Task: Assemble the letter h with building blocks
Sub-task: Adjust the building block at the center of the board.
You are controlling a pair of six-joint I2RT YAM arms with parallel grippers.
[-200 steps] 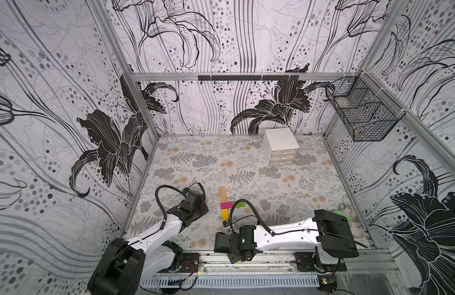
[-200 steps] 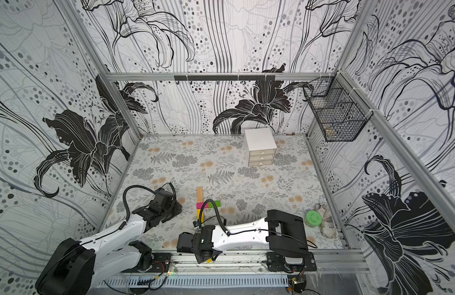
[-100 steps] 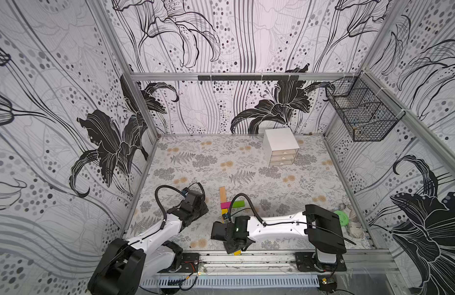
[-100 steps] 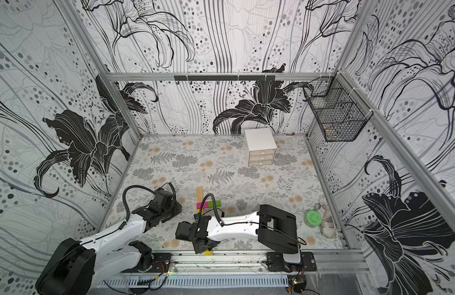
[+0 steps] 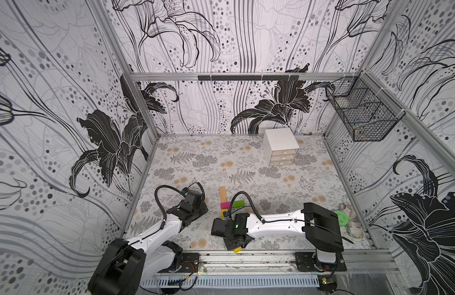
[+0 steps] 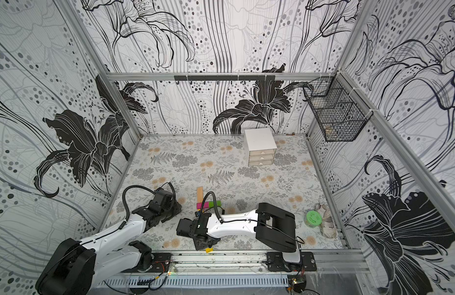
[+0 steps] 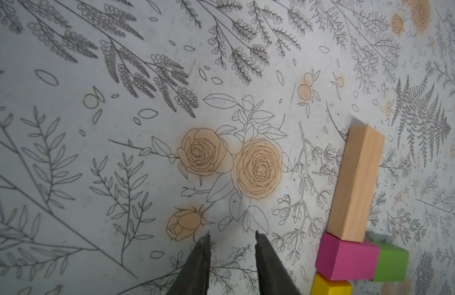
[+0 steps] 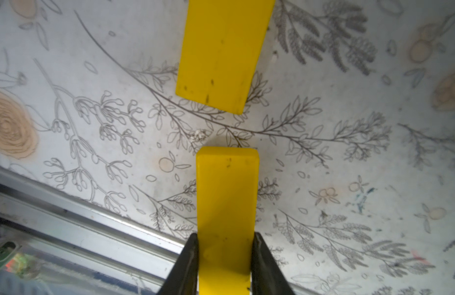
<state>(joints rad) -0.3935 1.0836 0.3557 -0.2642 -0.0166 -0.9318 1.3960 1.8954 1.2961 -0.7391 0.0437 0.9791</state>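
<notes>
Right wrist view: right gripper [image 8: 225, 237] is clamping a yellow block [image 8: 226, 204] by one end, over floral mat [image 8: 349, 127] near front rail [image 8: 80, 224]; 2nd yellow block [image 8: 221, 51] is lying just ahead, apart. Left gripper [image 7: 231, 235] is hanging part-open, empty, near tan block [image 7: 354, 184], which is touching pink block [image 7: 346, 258]; green block [image 7: 392, 260] is abutting pink. Lily-print walls [image 5: 68, 102] are enclosing the cell; drawer box [image 5: 281, 146] at back. Vs a sec ago: right arm [image 5: 272, 224] has moved slightly away from rail w/ block; left arm [image 5: 154, 229] unchanged.

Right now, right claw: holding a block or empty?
Holding. The right claw is shut on a yellow block; wrist view shows both fingers pressed against its sides.
</notes>
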